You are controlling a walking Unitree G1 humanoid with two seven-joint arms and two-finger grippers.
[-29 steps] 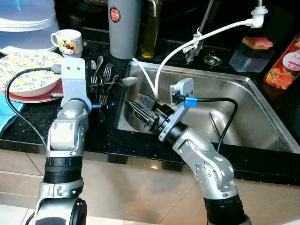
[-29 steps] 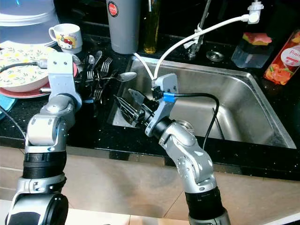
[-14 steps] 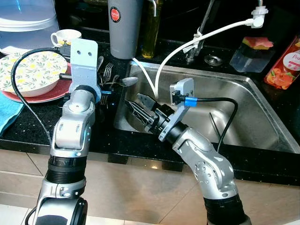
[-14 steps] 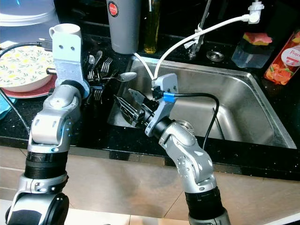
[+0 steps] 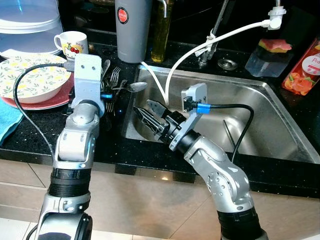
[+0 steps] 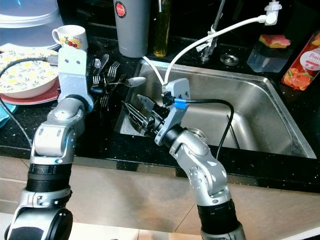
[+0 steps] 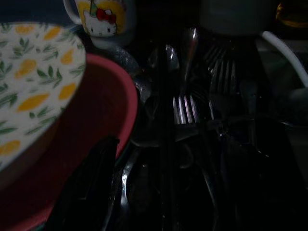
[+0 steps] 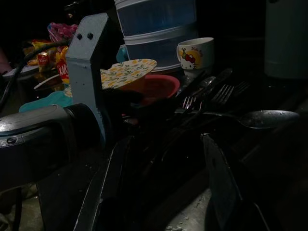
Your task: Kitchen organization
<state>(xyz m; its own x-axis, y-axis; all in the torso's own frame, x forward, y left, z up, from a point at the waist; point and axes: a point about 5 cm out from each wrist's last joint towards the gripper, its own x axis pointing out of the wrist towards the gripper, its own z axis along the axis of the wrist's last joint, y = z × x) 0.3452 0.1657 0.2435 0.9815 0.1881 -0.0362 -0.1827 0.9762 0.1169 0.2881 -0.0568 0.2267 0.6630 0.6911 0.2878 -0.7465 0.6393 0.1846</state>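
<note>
Change: since half a second ago our left arm sits lower and the mug (image 5: 73, 43) shows again; the right arm has not moved.
Left gripper (image 7: 91, 192): over the cutlery pile (image 5: 113, 85), beside the red plate (image 5: 47, 102); we cannot tell its finger state.
Right gripper (image 5: 145, 114): fingers spread, holding nothing, at the sink (image 5: 260, 125) rim's 9 o'clock side.
Cutlery: on the black counter (image 5: 30, 140); forks run lengthwise toward 12 o'clock; a spoon (image 5: 134, 87) bowl points toward 3 o'clock.
</note>
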